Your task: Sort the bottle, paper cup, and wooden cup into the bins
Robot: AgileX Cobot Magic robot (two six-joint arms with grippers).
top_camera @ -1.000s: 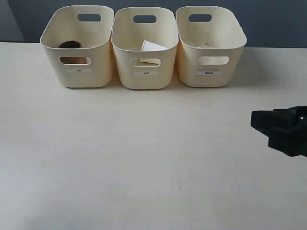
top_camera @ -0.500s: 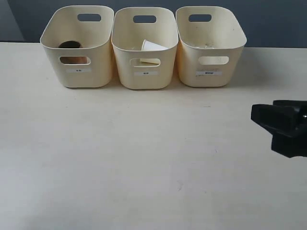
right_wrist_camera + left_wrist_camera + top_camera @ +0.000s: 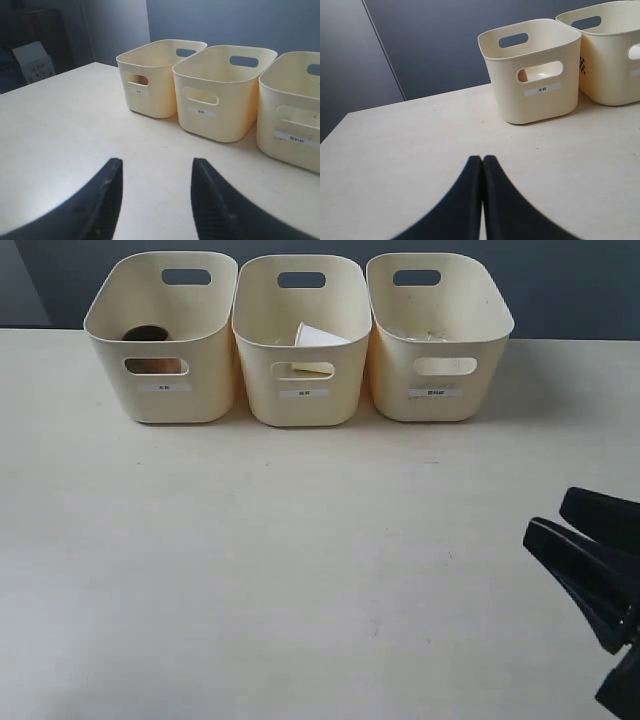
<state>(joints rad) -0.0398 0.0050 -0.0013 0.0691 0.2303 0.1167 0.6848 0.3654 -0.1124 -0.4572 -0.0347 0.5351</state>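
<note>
1. The right end effector [image 3: 575, 530] has turned and moved nearer the camera than it was a second ago, and it now shows two separate black fingers partly open with nothing between them; earlier it read as one dark block.
2. The left end effector [image 3: 482, 162] is pinched closed and empty, its tips touching above the bench [image 3: 250, 570].
3. The wooden cup [image 3: 146, 335] sits in the left of the three bins [image 3: 160, 400]; the paper cup [image 3: 318, 337] leans tilted in the middle bin [image 3: 300, 405].
4. The bottle [image 3: 425, 337] is only a faint clear glint in the right bin [image 3: 440, 405].
5. Judging by this, sorting looks finished and the right arm is retreating.
6. The bins are smooth cream plastic with rounded corners and oval cutouts; the bench is matte and pale.
</note>
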